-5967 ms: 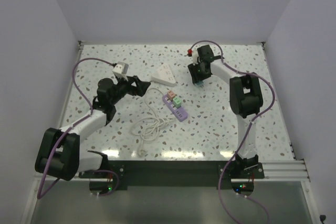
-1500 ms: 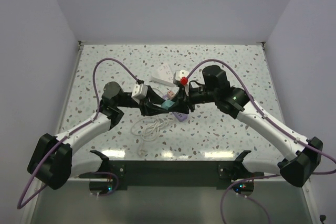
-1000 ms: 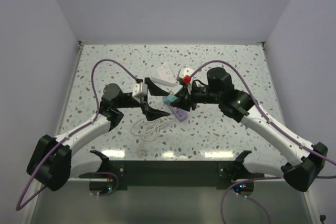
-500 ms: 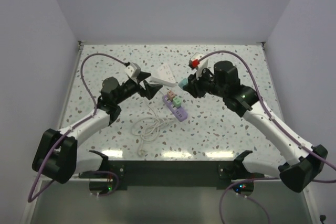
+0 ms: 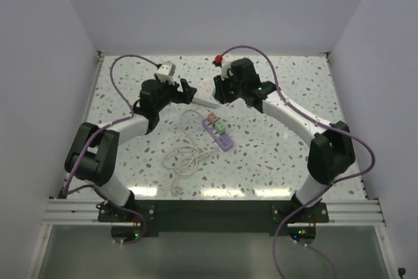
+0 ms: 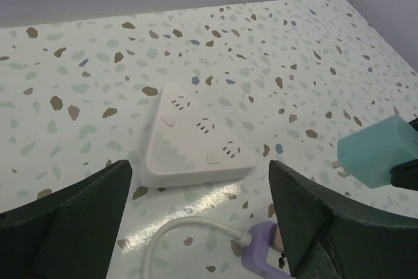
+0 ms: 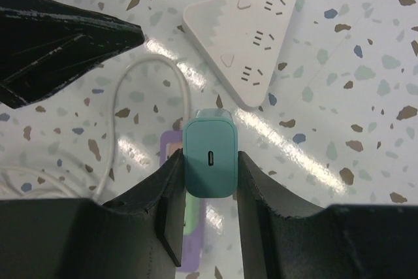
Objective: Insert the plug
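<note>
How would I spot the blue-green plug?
Over the speckled table's far half, the right tool pinches a small teal rounded-square plug near the white triangular socket block. Unlike the pink and green plugs in the purple strip, it is held, not plugged in.

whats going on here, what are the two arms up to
The right gripper is shut on a teal plug and holds it above the table, close to the white triangular power strip but not in it yet. The left gripper is open and empty, poised beside that same strip. A purple power strip with a white cable lies nearer the arms, with neither gripper on it.
</note>
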